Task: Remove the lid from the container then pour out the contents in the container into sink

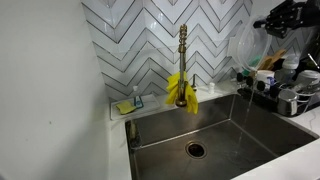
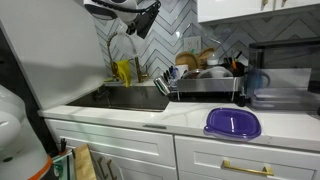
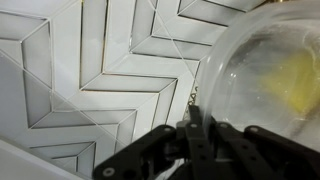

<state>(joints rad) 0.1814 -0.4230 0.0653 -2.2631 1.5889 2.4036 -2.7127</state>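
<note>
The steel sink, with a round dark drain, fills the lower part of an exterior view and also shows in the other exterior view. My gripper is high above its right side. It is shut on the rim of a clear plastic container, which is tilted. A thin stream of liquid falls from it into the basin. In the wrist view the fingers pinch the container's wall. The purple lid lies on the white counter, apart from the container.
A brass faucet with a yellow cloth hung on it stands behind the basin. A dish rack full of dishes sits beside the sink. A yellow sponge lies on the back ledge. The wall behind is chevron tile.
</note>
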